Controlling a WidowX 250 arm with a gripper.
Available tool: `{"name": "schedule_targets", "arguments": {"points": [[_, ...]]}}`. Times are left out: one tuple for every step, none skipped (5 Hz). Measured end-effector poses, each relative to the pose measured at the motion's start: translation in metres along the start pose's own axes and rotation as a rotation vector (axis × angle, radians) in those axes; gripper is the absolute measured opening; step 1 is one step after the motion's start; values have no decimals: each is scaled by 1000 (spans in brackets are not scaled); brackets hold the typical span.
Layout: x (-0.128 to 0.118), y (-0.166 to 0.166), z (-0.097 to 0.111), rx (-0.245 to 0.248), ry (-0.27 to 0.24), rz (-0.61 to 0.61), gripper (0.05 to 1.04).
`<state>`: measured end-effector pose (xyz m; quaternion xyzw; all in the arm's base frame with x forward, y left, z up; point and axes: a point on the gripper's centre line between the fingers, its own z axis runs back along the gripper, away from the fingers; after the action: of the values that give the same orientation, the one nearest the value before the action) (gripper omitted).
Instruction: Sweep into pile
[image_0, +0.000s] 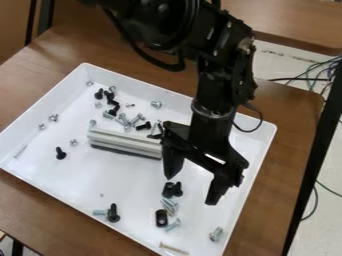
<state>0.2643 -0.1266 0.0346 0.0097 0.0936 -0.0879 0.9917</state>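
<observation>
Nearest us, toward six o'clock, a thin tan metal screw (174, 248) lies in the white rectangular plastic tray (130, 177). Our black two-finger end effector (190, 190) is spread wide, nothing between its fingers. And there's the pale grey ribbed bar (125, 143), likely our sweeper, toward ten o'clock from those fingertips! Its long axis runs roughly ten to four, so we'd want the grip turned across it.
</observation>
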Motion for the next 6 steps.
{"name": "schedule_targets", "arguments": {"points": [[-3,2,-8,7,28,1,999],[-6,23,-15,68,48,-181,999],[-3,50,-11,64,6,-325,999],[0,86,-12,38,-26,-469,999],[6,126,-13,-4,-110,-493,999],[23,145,-14,23,-178,-519,999]]}}
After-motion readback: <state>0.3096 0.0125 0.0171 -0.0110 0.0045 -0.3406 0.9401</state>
